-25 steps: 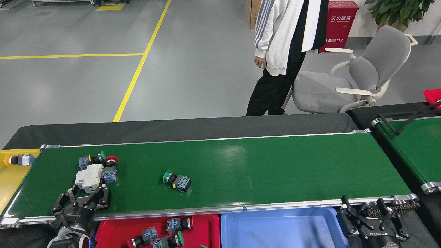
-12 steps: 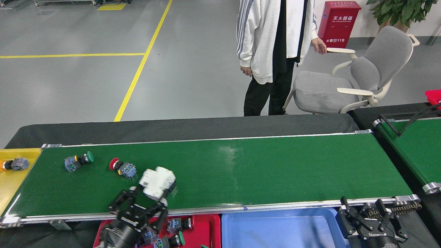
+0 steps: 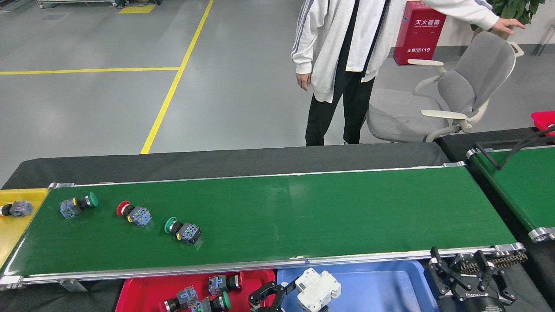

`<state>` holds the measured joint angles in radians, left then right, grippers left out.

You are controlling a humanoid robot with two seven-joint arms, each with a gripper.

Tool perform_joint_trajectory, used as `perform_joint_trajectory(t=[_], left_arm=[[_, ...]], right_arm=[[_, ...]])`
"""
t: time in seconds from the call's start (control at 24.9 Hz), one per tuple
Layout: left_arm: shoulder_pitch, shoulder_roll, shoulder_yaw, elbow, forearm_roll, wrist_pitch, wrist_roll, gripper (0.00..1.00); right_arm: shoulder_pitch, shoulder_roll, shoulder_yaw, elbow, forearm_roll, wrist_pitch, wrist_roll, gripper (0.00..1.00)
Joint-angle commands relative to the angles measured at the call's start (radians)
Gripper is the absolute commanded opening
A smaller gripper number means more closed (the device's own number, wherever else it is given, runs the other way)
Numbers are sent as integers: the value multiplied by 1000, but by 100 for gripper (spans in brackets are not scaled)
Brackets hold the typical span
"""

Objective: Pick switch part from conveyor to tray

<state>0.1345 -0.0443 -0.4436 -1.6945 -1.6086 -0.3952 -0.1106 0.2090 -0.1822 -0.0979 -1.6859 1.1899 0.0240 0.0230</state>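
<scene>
A white blocky switch part (image 3: pixel 318 289) hangs over the near left corner of the blue tray (image 3: pixel 381 281), with my left gripper (image 3: pixel 293 292) opening to release it at the bottom edge of the head view. On the left half of the conveyor (image 3: pixel 329 212) lie three push-button switch parts: a green-capped one (image 3: pixel 78 204), a red-capped one (image 3: pixel 133 213) and another green-capped one (image 3: pixel 182 230). My right gripper (image 3: pixel 461 265) stands open, holding nothing, just off the conveyor's near right corner.
A red tray (image 3: pixel 138 294) below the belt holds several button switches. A yellow tray (image 3: pixel 13 229) at the left end holds one. A second green belt (image 3: pixel 520 186) sits at the right. Behind the conveyor a person (image 3: pixel 342 65) stands by a grey chair (image 3: pixel 442 95).
My left gripper has carried the white switch part from the belt's near edge rightward over the blue tray. The button switches have drifted left. The person reached toward the chair.
</scene>
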Motion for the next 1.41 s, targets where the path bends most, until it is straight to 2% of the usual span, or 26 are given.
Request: perform_joint_trajectory(t=[0.0,0.12,0.2,0.24,0.36,0.44,0.6,0.88,0.97,1.17,1.37], left_arm=[[2,-6,19,-22,4,19,0,100],[13,-12,141,-53,6,118,5,100],[33,-12,290,-74,10,214,8,100],[45,-6,376,-74,24,225,9,100],[106,11,597,-67,111,160,29,100],[160,32,730,-67,119,82,31,100],[178,47,887,-34,122,35,32,100],[157,70,879,-25,125,9,105,100],[113,98,855,-4,124,-36,105,100],[-62,129,821,131,113,-39,92,100],[-145,205,795,265,114,-37,89,100]], right_arm=[[-10,-11,-6,-14,-1,-1,0,100],[-10,-13,-8,-14,-1,-3,5,100],[-10,-13,-8,-14,-1,-1,5,100],[-10,-13,-8,-14,-1,-1,5,100],[-8,-13,-16,-14,-1,-1,5,100],[-3,-13,-26,-14,-1,-4,5,100],[-3,-11,-29,-14,-3,-22,15,100],[-3,-11,-28,-14,-3,-38,17,100],[-5,-11,-28,-14,-3,-42,17,100],[-8,-8,-28,-14,-3,-52,17,100],[-16,-5,-26,-14,-1,-52,18,100]])
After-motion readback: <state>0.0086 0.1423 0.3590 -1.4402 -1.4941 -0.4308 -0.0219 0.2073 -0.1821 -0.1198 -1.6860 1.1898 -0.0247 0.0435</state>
